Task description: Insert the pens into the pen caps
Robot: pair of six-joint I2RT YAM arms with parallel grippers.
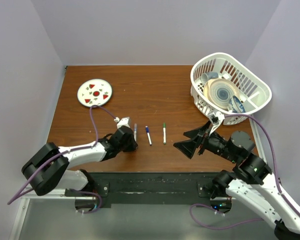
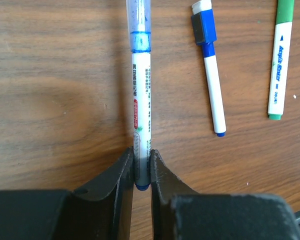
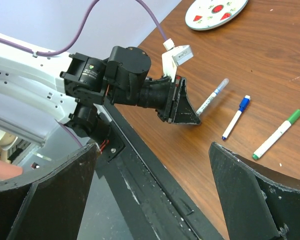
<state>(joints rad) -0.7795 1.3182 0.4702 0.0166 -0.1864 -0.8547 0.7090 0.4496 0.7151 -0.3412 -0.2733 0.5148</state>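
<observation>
Three white-barrelled pens lie side by side on the wooden table. The left pen (image 2: 141, 95) has a clear cap with a blue band. My left gripper (image 2: 141, 156) is shut on its near end, low at the table; it also shows in the top view (image 1: 132, 144). The middle pen (image 2: 210, 65) wears a blue cap. The right pen (image 2: 280, 60) wears a green cap. My right gripper (image 1: 186, 140) is wide open and empty, right of the green-capped pen (image 1: 164, 133), near the table's front edge. No loose caps show.
A round white plate (image 1: 94, 92) with red fruit prints sits at the back left. A white basket (image 1: 254, 75) holding dishes stands at the back right. The black mounting rail (image 3: 155, 175) runs along the table's near edge under my right gripper.
</observation>
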